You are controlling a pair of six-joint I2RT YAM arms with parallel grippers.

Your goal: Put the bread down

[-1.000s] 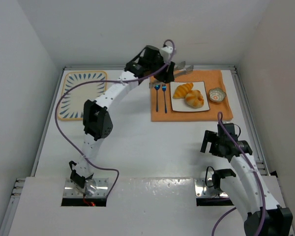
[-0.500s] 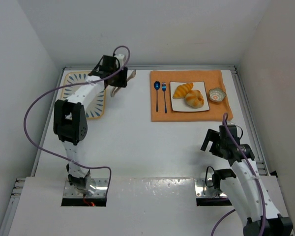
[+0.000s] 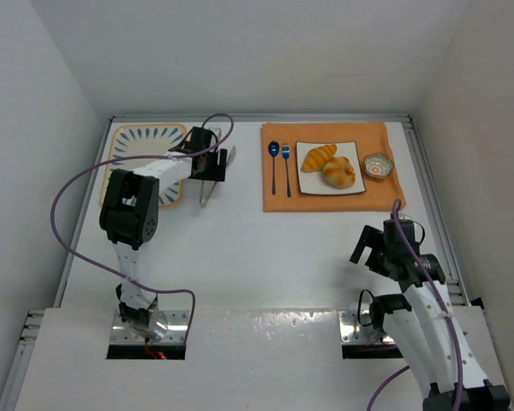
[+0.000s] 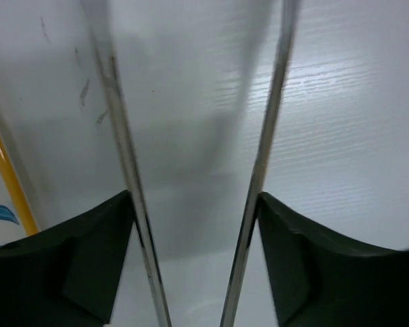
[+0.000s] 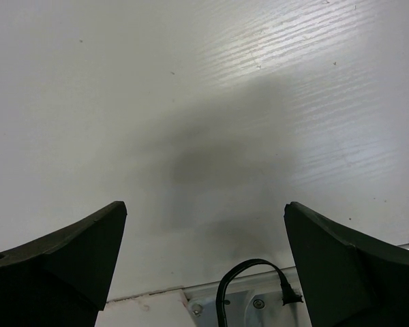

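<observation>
The bread, a ridged croissant and a rounder bun, lies on a white square plate on the orange placemat. My left gripper is well left of the placemat, low over the white table. It holds metal tongs, whose two arms press against the inner faces of its fingers. Nothing sits between the tong arms. My right gripper hovers open and empty over bare table near its base.
On the placemat, a blue spoon and fork lie left of the plate, and a small patterned bowl stands right of it. A patterned yellow-rimmed tray lies at the back left, beside the left gripper. White walls enclose the table.
The left arm has swung with the tongs from the placemat's back edge to the left, beside the patterned tray, and the tongs now point toward the back. The right arm has barely moved.
</observation>
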